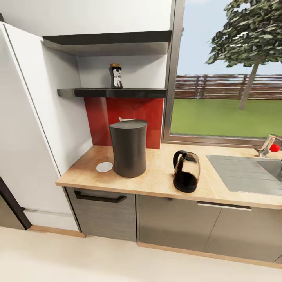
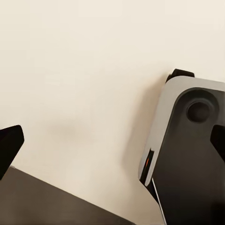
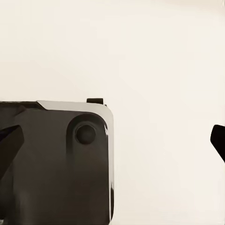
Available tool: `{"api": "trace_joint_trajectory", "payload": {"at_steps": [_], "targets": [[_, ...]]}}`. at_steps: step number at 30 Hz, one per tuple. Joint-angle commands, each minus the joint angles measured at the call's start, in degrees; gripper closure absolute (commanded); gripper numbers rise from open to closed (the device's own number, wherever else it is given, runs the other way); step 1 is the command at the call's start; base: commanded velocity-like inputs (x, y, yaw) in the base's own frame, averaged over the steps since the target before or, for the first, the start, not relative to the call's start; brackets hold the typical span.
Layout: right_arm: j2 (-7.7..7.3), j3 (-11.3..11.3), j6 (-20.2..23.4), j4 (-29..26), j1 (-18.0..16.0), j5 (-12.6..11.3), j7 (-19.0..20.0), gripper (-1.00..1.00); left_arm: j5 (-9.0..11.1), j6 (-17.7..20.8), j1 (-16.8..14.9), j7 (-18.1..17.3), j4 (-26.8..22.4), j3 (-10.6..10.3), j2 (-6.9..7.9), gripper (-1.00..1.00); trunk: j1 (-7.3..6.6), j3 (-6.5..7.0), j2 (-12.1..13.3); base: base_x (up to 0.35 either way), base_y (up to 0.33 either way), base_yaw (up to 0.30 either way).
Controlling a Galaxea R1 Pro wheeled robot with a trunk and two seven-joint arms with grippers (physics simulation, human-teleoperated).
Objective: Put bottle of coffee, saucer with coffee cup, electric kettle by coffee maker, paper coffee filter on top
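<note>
Kitchen countertop (image 1: 156, 184): tan, sink inset. Coffee maker (image 1: 128, 149): near left end, paper coffee filter (image 1: 126, 118) peeking behind its lid. Electric kettle (image 1: 186, 171): front edge, mid-worktop. Saucer (image 1: 104, 167): touching maker's left. Bottle of coffee (image 1: 115, 76): on kitchen shelf (image 1: 113, 93). Left gripper (image 2: 112, 143), right gripper (image 3: 115, 140): jaws spread, over floor.

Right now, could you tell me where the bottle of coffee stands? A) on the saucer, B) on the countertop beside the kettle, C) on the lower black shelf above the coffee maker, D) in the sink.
C: the bottle of coffee stands upright on the kitchen shelf, above the coffee maker.
</note>
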Motion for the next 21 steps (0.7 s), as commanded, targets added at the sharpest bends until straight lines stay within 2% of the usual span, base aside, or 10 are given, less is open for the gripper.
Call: {"api": "trace_joint_trajectory", "payload": {"at_steps": [1,7,11,12,14,15,18,21], "targets": [[0.0,0.0,-0.2,0.0,0.0,0.0,-0.1,-1.0,0.4,-0.2,0.0,0.1,0.0,-0.5,0.0,-1.0,0.01,-0.13,-0.1,-0.198,-0.001,0.0],[0.09,0.0,-0.1,0.1,0.0,0.0,0.0,-1.0,0.3,-0.4,-0.5,0.0,-0.2,-0.5,0.38,-1.0,0.01,-0.13,-0.1,-0.053,0.0,0.0],[2.68,0.0,-0.1,0.1,0.0,0.0,0.0,-1.0,0.0,-0.8,-0.9,0.0,-0.9,-0.5,0.57,-1.0,0.01,-0.13,-0.1,-0.001,0.0,0.0],[4.47,-0.1,0.0,0.2,0.0,0.0,0.0,-1.0,-2.7,-0.9,-1.8,-0.1,-3.7,-0.5,0.9,-1.0,0.01,-0.13,-0.1,0.0,0.0,0.0],[4.95,-0.1,0.0,0.2,0.0,0.0,0.0,-1.0,-5.2,-0.8,-2.0,-0.1,-5.7,-0.5,1.17,-1.0,0.01,-0.13,-0.1,0.0,0.0,0.0],[5.24,-0.1,0.0,0.2,0.0,0.0,0.0,-1.0,-8.6,-0.8,-2.1,-0.1,-8.6,-0.5,1.53,-1.0,0.01,-0.13,-0.1,0.0,0.0,0.0],[5.38,-0.2,-0.1,0.2,0.0,-0.1,-0.1,-1.0,-11.6,-0.8,-2.2,-0.2,-11.5,-0.5,1.79,-1.0,0.01,-0.13,-0.1,0.0,0.0,0.0],[5.43,-0.1,-0.1,0.1,0.0,-0.1,0.0,-1.0,-12.9,-1.0,-2.2,-0.5,-16.3,-0.4,2.95,-1.0,0.01,-0.13,-0.1,0.0,0.0,0.0]]}}
